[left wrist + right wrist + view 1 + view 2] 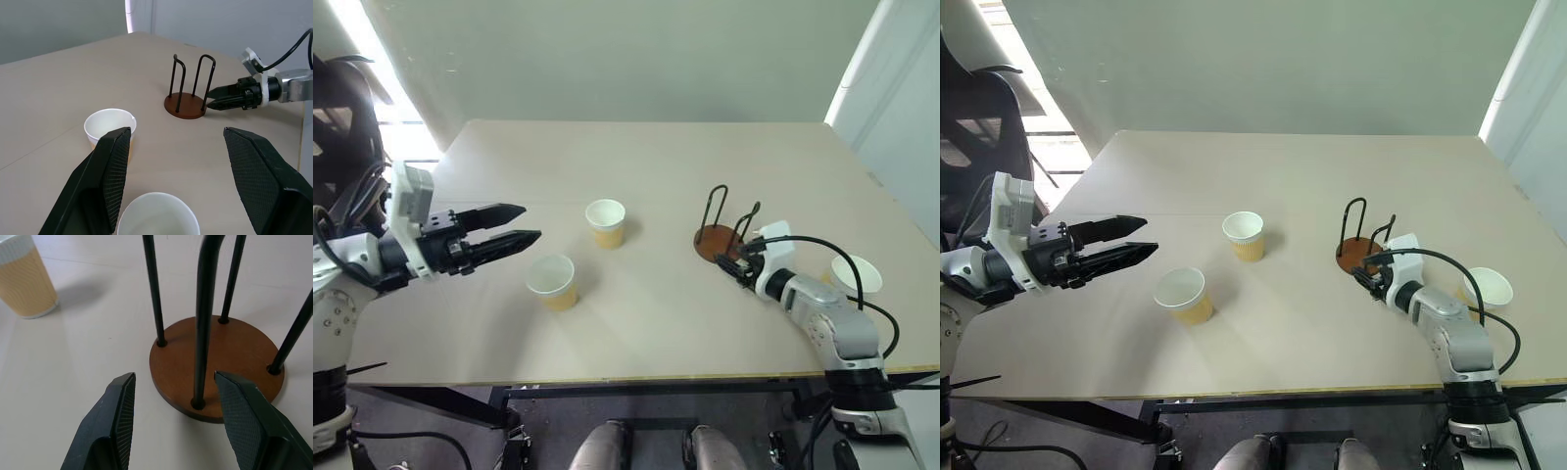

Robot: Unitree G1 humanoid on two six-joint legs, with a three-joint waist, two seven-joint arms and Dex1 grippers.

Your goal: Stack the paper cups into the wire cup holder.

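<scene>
Right gripper [172, 423], jaws apart, empty, sits just right of wire cup holder [722, 244], nearest upright between its fingers.

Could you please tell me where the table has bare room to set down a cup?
The table is bare across its far half, beyond the wire cup holder and the two middle paper cups. The strip between those cups and the holder is also free. It is crowded around the holder, where the right gripper sits.
</scene>
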